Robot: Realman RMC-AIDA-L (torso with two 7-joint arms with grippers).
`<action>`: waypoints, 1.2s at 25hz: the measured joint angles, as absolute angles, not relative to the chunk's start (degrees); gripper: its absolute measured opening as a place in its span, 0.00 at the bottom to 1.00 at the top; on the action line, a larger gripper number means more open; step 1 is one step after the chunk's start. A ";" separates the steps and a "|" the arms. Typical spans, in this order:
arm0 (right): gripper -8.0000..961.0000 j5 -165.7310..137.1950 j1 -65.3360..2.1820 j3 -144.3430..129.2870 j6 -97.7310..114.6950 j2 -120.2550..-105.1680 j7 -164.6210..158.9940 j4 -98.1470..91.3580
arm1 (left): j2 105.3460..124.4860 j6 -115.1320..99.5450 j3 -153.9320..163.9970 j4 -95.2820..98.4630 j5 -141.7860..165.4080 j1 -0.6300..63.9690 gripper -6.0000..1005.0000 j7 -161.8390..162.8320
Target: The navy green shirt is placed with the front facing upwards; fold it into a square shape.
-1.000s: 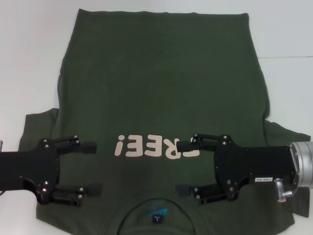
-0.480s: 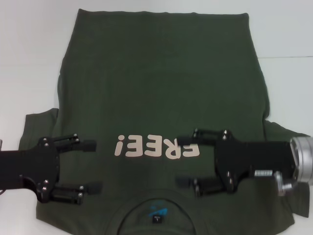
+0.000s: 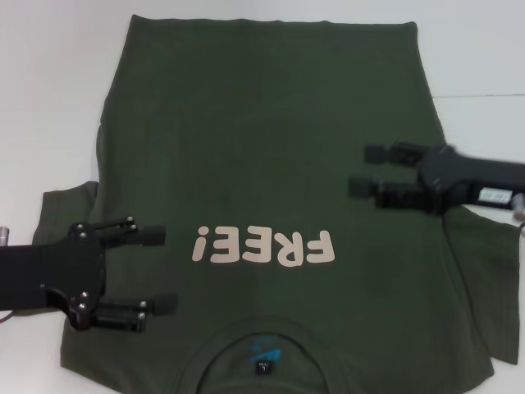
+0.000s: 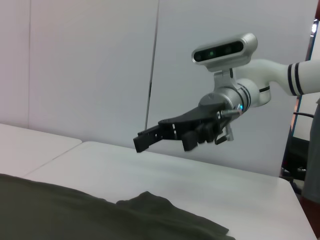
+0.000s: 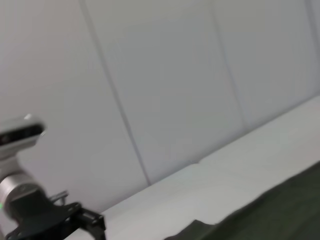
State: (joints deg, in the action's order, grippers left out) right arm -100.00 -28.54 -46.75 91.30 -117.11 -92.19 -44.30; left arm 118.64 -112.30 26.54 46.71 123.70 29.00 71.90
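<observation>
The navy green shirt (image 3: 271, 139) lies flat on the white table, front up, with its collar and neck label (image 3: 264, 359) nearest me and the cream lettering (image 3: 264, 247) across the chest. My left gripper (image 3: 160, 269) is open over the shirt's near left part, beside the lettering, holding nothing. My right gripper (image 3: 367, 170) is open and empty, raised above the shirt's right side, farther out than the lettering. In the left wrist view the right gripper (image 4: 150, 139) hangs well above the table and the shirt (image 4: 75, 210). The right wrist view shows the left gripper (image 5: 90, 223) and a shirt edge (image 5: 280, 205).
White table (image 3: 49, 98) shows bare on both sides of the shirt and beyond its hem. The shirt's sleeves (image 3: 61, 209) spread out at left and right. A pale wall (image 4: 90, 65) stands behind the table.
My right gripper has left the spot beside the lettering, rising and moving away from me and to the right, still open. The left gripper has barely shifted.
</observation>
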 joint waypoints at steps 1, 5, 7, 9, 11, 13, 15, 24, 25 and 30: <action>0.94 -100.45 -28.20 -46.46 91.35 -117.00 -94.79 -46.04 | 118.66 -112.14 26.54 46.55 123.54 29.04 0.93 71.89; 0.94 -106.89 -27.35 -45.92 92.34 -115.88 -109.64 -55.33 | 118.66 -111.89 26.55 46.50 122.95 29.11 0.93 71.89; 0.94 -111.10 -27.32 -45.38 93.82 -115.62 -116.16 -59.16 | 118.65 -111.70 26.54 46.49 122.67 29.13 0.93 71.89; 0.94 -114.87 -27.33 -43.99 95.00 -115.56 -121.27 -61.95 | 118.66 -111.12 26.54 46.29 122.57 29.33 0.93 71.89; 0.94 -118.48 -27.45 -41.54 96.58 -115.44 -125.78 -64.00 | 118.69 -110.71 26.54 46.03 122.49 29.52 0.93 71.89; 0.93 -121.19 -27.74 -38.54 99.21 -114.96 -128.51 -65.16 | 118.70 -110.37 26.54 45.82 122.43 29.74 0.93 71.89; 0.93 -122.18 -28.10 -35.51 102.77 -114.35 -129.38 -65.47 | 118.71 -110.07 26.54 45.80 122.43 29.93 0.93 71.89; 0.93 -131.67 -29.61 -32.31 110.29 -113.76 -135.07 -70.52 | 118.83 -109.09 26.54 44.70 122.42 31.22 0.93 72.20; 0.92 -134.09 -29.95 -32.47 110.45 -113.84 -136.11 -70.82 | 118.83 -109.08 26.54 44.54 122.42 31.38 0.93 72.29; 0.92 -143.46 -30.46 -32.71 111.86 -114.04 -139.68 -71.46 | 119.26 -108.84 26.54 44.32 122.43 31.59 0.93 72.33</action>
State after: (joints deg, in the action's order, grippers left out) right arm -143.46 -30.46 -32.71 111.86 -114.04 -139.68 -71.46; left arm 119.26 -108.84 26.54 44.32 122.43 31.59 72.33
